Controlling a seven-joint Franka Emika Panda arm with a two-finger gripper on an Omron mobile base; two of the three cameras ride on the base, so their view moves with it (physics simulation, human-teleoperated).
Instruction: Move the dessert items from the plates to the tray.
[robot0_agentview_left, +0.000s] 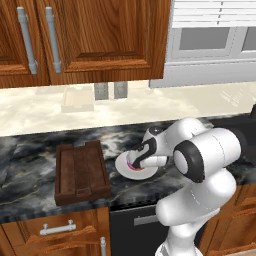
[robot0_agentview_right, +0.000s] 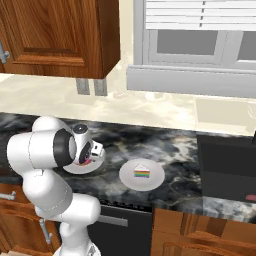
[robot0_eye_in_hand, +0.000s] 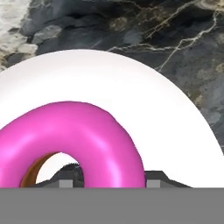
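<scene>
The pink-frosted donut (robot0_eye_in_hand: 87, 131) lies on a white plate (robot0_eye_in_hand: 131, 83), close up in the hand view. My gripper (robot0_eye_in_hand: 109, 179) straddles the right side of its ring, one fingertip (robot0_eye_in_hand: 65, 178) in the hole and the other outside, both pressed against it. From the base views, the gripper (robot0_agentview_left: 135, 164) is down on that plate (robot0_agentview_left: 121, 167), just right of the dark wooden tray (robot0_agentview_left: 80, 172). The rainbow cake wedge (robot0_agentview_right: 142, 172) sits on a second plate (robot0_agentview_right: 156, 179) further right, and the donut's plate (robot0_agentview_right: 75, 169) lies to its left.
A pale beige reflection of the tray shows in the back wall beside two outlets (robot0_agentview_left: 110, 90). A dark sink (robot0_agentview_right: 227, 162) lies to the right of the plates. The black marble counter edge runs just in front of tray and plates.
</scene>
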